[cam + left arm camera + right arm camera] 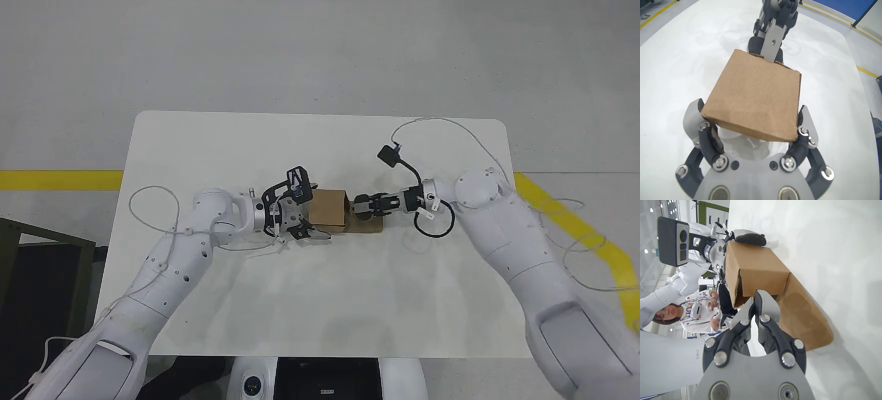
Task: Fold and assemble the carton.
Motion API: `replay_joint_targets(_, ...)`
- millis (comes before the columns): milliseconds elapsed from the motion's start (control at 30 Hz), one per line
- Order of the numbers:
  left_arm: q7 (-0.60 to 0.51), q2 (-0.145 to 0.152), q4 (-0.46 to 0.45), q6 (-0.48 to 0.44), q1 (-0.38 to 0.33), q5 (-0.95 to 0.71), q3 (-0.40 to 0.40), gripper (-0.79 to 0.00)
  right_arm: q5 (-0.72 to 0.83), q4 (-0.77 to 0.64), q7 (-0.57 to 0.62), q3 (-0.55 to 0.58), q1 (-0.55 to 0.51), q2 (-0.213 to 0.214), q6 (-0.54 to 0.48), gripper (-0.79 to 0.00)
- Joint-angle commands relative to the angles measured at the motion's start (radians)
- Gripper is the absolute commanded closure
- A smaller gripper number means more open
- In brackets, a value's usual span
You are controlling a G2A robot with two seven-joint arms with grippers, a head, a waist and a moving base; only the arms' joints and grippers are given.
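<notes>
Brown carton (pixel 328 209) stands squared, gripped across one end by the left pincer (pixel 751 109); the right pincer (pixel 755 298), nearly shut, pinches its open end — flap (pixel 802 317) unfolded above the bench (pixel 300 300).

carton (pixel 330 210) held above table (pixel 300 300), between left gripper (pixel 308 212) and right gripper (pixel 353 208)

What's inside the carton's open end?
A sliver of bare cardboard shows in the carton; a folded-in flap and the right end effector cover the rest.
</notes>
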Motion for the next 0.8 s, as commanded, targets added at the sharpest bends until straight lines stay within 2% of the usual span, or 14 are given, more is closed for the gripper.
replay_joint_targets(0,0.001,0.0,-0.001,-0.001,0.001,-0.001,-0.001,-0.785,-0.006,-0.026,0.007,0.033,-0.019,0.019,0.008,0.0)
replay_joint_targets(67,0.002,0.0,-0.001,0.0,0.003,0.0,-0.002,-0.785,-0.024,-0.058,0.015,0.069,-0.042,0.04,0.022,-0.003)
replay_joint_targets(200,0.002,0.0,-0.004,0.0,0.006,0.001,-0.003,-0.785,-0.072,-0.133,0.022,0.139,-0.095,0.08,0.069,-0.203)
replay_joint_targets(267,0.003,0.0,-0.005,0.001,0.007,0.001,-0.004,-0.785,-0.088,-0.172,0.022,0.168,-0.124,0.096,0.092,-0.265)
replay_joint_targets(367,0.004,0.0,-0.006,0.003,0.009,0.002,-0.005,-0.785,-0.11,-0.219,0.016,0.203,-0.162,0.114,0.123,-0.317)
replay_joint_targets(567,0.002,0.0,-0.01,0.005,0.011,0.005,-0.006,-0.785,-0.15,-0.267,-0.005,0.233,-0.198,0.132,0.173,-0.326)
replay_joint_targets(767,0.001,0.0,-0.012,0.006,0.014,0.004,-0.009,-0.785,-0.165,-0.249,-0.019,0.225,-0.201,0.133,0.192,-0.317)
